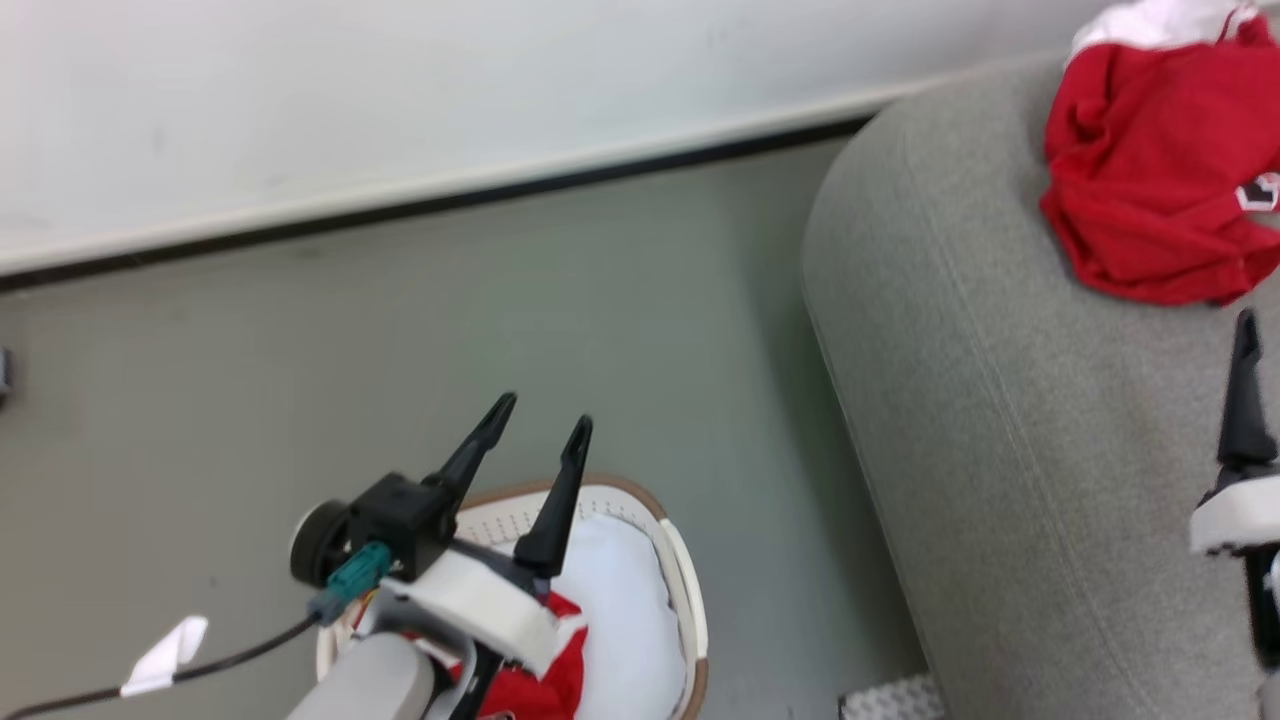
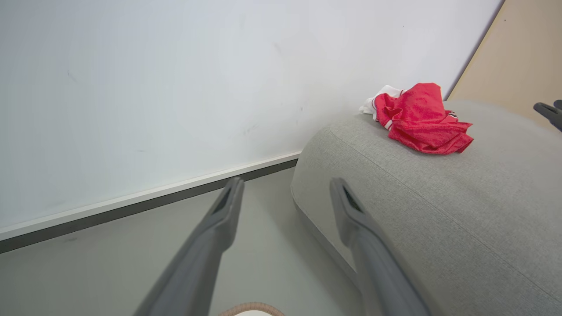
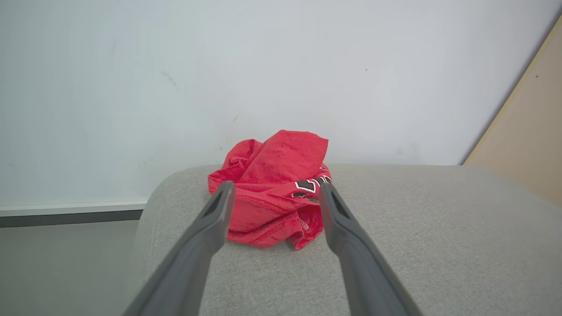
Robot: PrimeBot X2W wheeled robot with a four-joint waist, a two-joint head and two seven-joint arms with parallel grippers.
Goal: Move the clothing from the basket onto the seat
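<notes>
On the seat's point(image 3: 439, 228) far end lies crumpled red clothing point(image 3: 272, 162), the right end effector point(image 3: 276, 186) released, fingers apart beside it; the left end effector point(image 1: 545, 412) (also spread wide) hovers above the basket point(image 1: 690, 590), where more garments point(image 1: 620, 600) lie
</notes>
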